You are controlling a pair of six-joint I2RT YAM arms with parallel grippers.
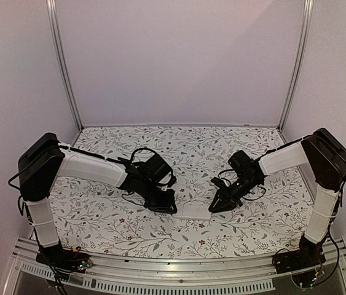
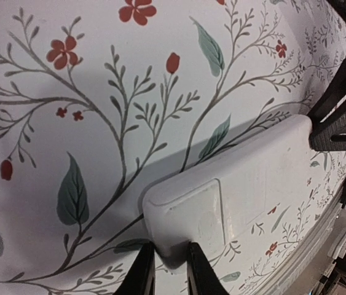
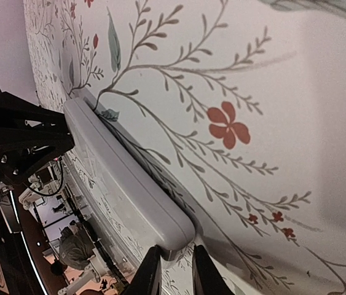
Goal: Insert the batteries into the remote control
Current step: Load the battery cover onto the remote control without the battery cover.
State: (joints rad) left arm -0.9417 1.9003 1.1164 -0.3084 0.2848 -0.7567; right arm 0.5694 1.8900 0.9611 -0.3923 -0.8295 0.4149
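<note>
Left hand [image 1: 170, 207] pinches remote [image 1: 192, 212] at its 9 o'clock end, right hand [image 1: 213, 208] pinches the 3 o'clock end; remote lies back-up mid desk [image 1: 111, 222], toward 6 o'clock.

The left gripper [image 2: 168, 261] pinches the left end of the remote control [image 2: 252, 184], its plain back up.
</note>
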